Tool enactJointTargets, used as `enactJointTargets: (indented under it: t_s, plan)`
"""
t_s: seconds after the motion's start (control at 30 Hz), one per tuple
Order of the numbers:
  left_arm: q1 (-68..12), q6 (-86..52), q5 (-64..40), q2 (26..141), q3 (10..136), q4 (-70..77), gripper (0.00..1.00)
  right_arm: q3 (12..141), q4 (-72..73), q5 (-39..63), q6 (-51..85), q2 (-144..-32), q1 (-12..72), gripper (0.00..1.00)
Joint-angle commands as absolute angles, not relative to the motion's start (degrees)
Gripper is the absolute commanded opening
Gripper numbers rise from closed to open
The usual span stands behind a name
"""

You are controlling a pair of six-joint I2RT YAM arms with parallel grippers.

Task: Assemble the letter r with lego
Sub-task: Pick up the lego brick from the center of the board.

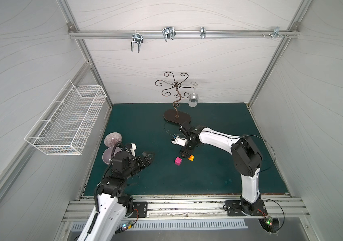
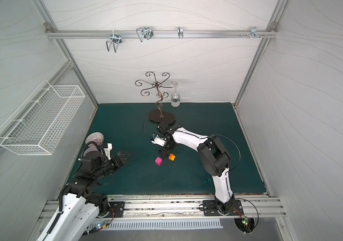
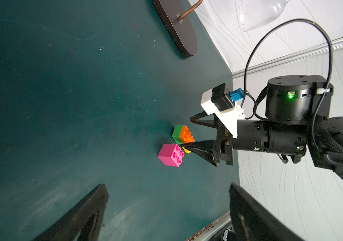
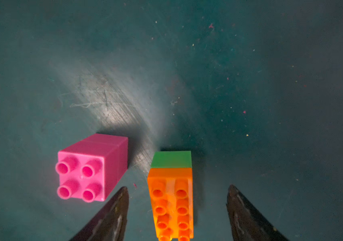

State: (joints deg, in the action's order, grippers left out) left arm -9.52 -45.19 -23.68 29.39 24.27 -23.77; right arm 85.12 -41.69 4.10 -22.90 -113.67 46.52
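– Orange brick (image 4: 171, 200) with the green brick (image 4: 171, 159) stuck under it sits studs up about mid-frame in both top views. The pink block (image 4: 92, 167) (two pinks joined, looks like) lies just beside it, not touching. A yellow brick (image 3: 186, 150) peeks out behind a finger; can't tell if it's clicked on. So the letter r isn't finished, I reckon.

– Yep, and the right gripper (image 4: 178, 193) has its jaws spread either side of the orange brick, a gap on both sides, pinching nothing. If the step is grabbing that piece, I'd centre over it first. Then close on the smooth long faces, not the studs, so it doesn't twist out. One finger sits close to the pink block, so a sloppy close could nudge it.

– And the left gripper (image 1: 149, 157)?

– Jaws wide apart, empty, hovering over the mat (image 1: 208, 177) left of the lego in frame, clear of it. Guessing it should steady the pink block for the press-together.

– Any clutter?

– Two bowls (image 1: 113, 138) at the mat's left edge behind the left arm. A stand (image 1: 176, 119) with a glass (image 1: 193, 100) hanging is at the back, its base just above the right arm's wrist in frame. A basket (image 1: 66, 119) is on the left wall. Nothing lies between the jaws and the bricks.
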Motion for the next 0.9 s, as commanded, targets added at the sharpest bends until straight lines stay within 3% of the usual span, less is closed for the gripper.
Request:
enactJointTargets:
  t_s: [0.0, 0.67, 0.87]
  plan:
    - [-9.67, -45.0, -22.94, 29.64, 24.91, -22.52, 0.94, 84.86, -43.05, 3.65, -24.66, -113.52, 47.27, 0.74]
    - [-9.67, -45.62, -23.03, 30.55, 24.08, -20.98, 0.91, 85.44, -42.34, -0.06, -23.37, -116.67, 47.42, 0.63]
    - [-9.69, -45.22, -22.44, 29.8, 24.09, -22.13, 0.9, 86.46, -43.75, 1.01, -23.07, -117.74, 47.29, 0.54]
